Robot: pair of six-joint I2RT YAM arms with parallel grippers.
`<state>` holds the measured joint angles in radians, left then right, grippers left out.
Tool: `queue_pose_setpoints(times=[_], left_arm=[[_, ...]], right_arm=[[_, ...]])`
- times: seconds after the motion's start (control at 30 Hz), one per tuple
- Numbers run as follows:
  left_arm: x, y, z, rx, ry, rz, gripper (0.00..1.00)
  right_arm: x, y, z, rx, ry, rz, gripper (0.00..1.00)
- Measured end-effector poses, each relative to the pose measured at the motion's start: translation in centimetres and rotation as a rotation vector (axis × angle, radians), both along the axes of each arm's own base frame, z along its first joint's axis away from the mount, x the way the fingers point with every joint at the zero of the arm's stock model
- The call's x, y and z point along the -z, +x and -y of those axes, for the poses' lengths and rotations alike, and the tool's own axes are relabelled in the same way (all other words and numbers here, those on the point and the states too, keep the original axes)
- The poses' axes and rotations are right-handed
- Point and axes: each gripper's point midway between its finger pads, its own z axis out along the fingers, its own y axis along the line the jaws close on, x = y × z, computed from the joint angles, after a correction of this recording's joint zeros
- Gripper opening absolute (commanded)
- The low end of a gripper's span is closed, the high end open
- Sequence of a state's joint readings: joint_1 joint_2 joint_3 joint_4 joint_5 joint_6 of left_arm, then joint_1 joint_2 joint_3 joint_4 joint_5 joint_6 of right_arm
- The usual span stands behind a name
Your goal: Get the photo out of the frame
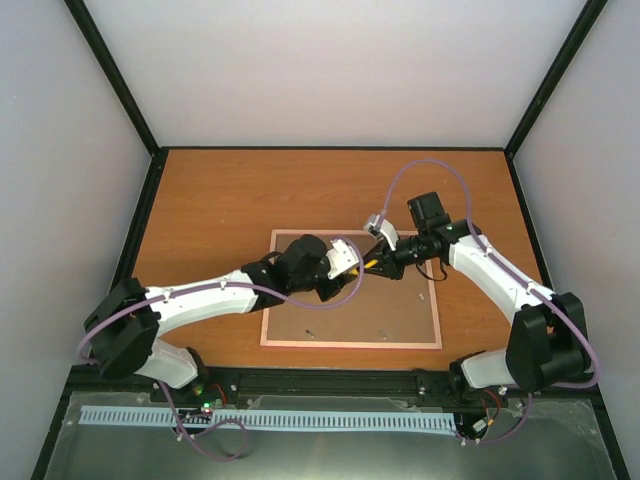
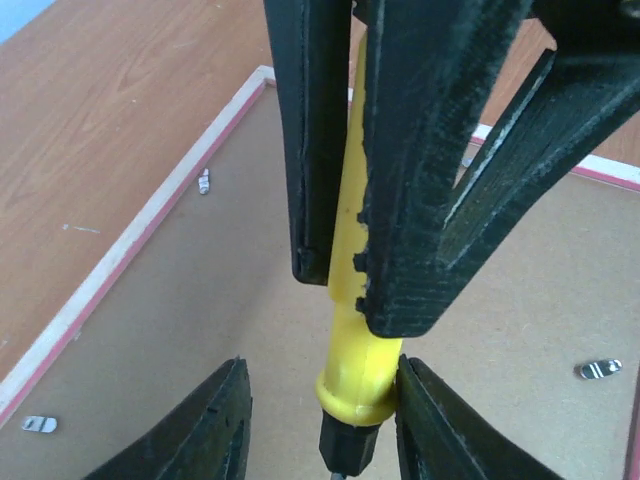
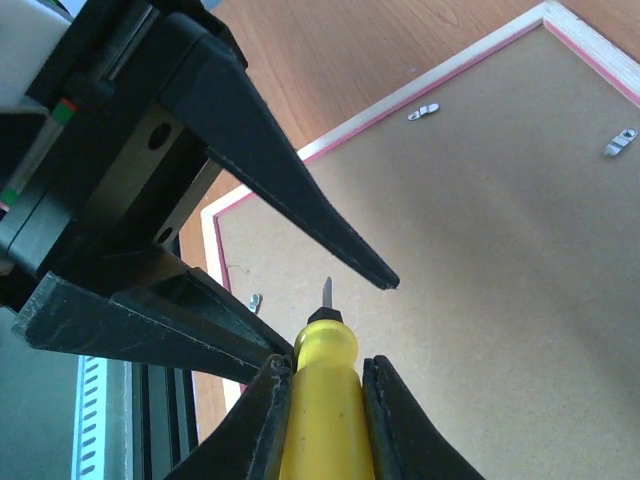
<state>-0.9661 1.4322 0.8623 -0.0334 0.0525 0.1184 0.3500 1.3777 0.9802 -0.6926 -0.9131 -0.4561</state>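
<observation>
The large pink-edged rectangular picture frame (image 1: 350,345) lies face down on the wooden worktop (image 1: 220,200) with its plain brown backing board (image 1: 385,310) uppermost, so the photo is hidden beneath and not yet released. The right gripper (image 3: 325,365) has its fingers clamped on the yellow plastic-handled screwdriver (image 2: 350,290). The left gripper (image 2: 322,385) has its fingers narrowly apart around the handle's collar, one touching. Judged a handover, ahead of turning the small metal retaining tabs (image 2: 597,369).

Bright even light, soft shadows, slight blur
</observation>
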Motion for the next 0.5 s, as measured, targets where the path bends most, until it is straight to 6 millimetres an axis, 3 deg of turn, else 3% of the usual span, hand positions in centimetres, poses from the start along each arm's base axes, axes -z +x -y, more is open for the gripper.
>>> queue_pose_setpoints(times=[0.5], left_arm=[[0.0,-0.2,0.9,0.076,0.027,0.051,0.21]], right_arm=[[0.1,0.0,-0.2,-0.016,0.01,-0.019,0.03]])
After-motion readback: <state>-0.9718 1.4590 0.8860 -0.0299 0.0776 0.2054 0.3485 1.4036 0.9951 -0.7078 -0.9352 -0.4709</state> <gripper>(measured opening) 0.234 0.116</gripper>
